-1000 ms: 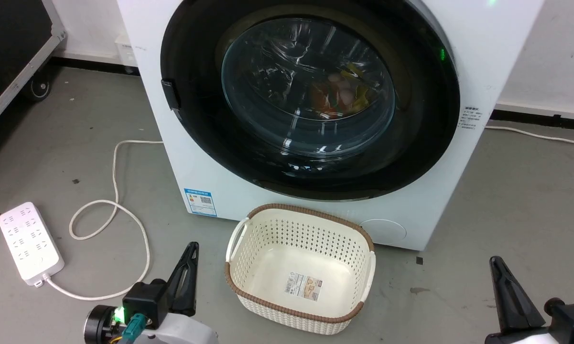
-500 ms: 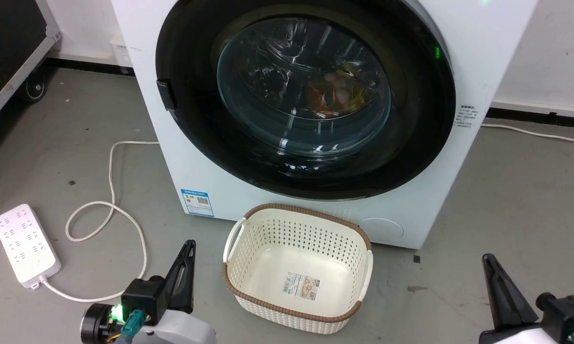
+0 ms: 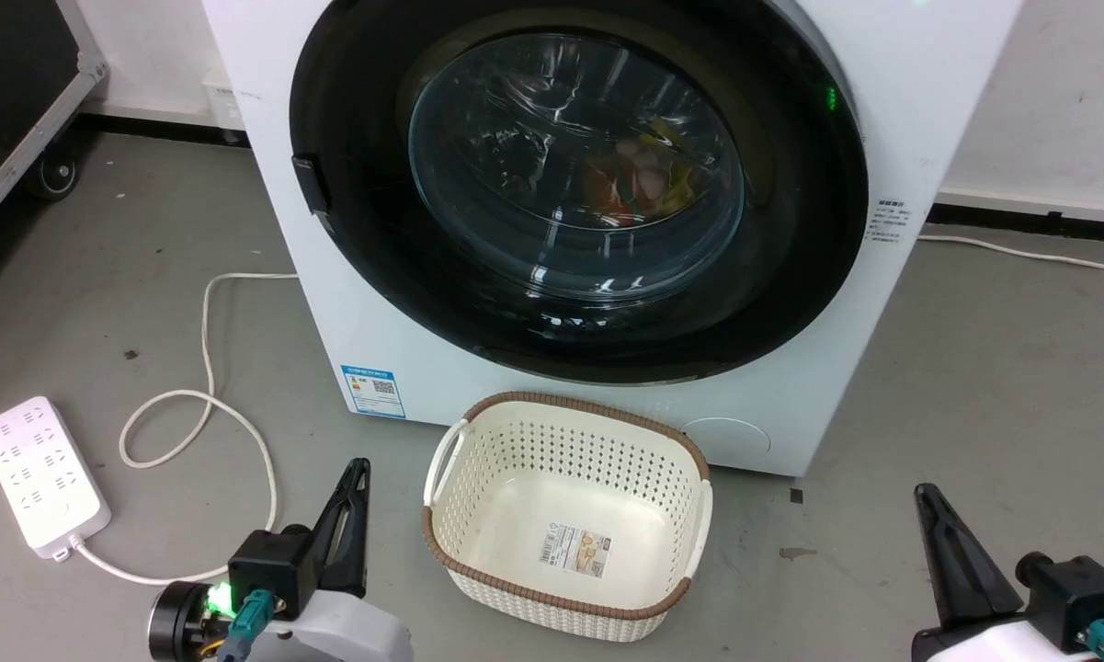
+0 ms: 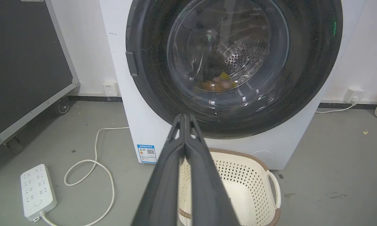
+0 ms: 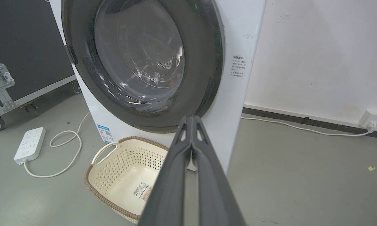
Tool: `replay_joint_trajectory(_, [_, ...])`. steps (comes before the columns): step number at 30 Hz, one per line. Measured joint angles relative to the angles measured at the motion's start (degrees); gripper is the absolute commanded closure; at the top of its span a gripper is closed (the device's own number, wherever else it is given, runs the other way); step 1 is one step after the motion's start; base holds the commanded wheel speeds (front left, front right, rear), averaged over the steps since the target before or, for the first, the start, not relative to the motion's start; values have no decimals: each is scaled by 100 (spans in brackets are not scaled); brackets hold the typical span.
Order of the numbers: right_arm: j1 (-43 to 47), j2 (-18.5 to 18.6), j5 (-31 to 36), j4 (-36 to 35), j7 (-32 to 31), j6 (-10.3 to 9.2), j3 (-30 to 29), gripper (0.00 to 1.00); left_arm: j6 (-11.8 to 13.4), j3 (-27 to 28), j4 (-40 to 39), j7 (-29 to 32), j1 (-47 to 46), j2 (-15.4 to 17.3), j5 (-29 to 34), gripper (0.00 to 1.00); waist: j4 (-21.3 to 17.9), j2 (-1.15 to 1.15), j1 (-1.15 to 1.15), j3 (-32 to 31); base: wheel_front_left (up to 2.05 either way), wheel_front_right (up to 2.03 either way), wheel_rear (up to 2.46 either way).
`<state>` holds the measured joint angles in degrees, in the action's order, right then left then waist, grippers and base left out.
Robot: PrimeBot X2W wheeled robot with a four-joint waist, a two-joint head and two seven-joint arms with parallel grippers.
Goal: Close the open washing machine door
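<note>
The washing machine door, round with a glossy black rim and a bulging glass window, lies flat against the white machine front; no gap shows around it. Colourful laundry is visible through the glass. Its dark latch handle sits at the left rim. My left gripper is low at the lower left, shut and holding nothing, well short of the door. My right gripper is at the lower right, also shut and holding nothing. In the wrist views the left gripper and the right gripper both have their fingers pressed together.
A cream perforated basket with a brown rim stands on the floor right before the machine, between my grippers. A white power strip and its looped cable lie at the left. A black wheeled case stands far left.
The whole head view has drifted a little to the left, so the camera moved. The door stays flat against the machine, and both grippers stay shut and low.
</note>
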<state>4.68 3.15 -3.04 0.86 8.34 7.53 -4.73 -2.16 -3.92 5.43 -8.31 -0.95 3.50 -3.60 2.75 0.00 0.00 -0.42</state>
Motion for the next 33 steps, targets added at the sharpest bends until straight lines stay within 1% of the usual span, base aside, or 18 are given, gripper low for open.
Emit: replay_joint_trajectory(33, [-182,0,145,-15,-383,0,223,100,99,179,-247,383,3,-34,149,100,-134,0,0,20,0,0,0])
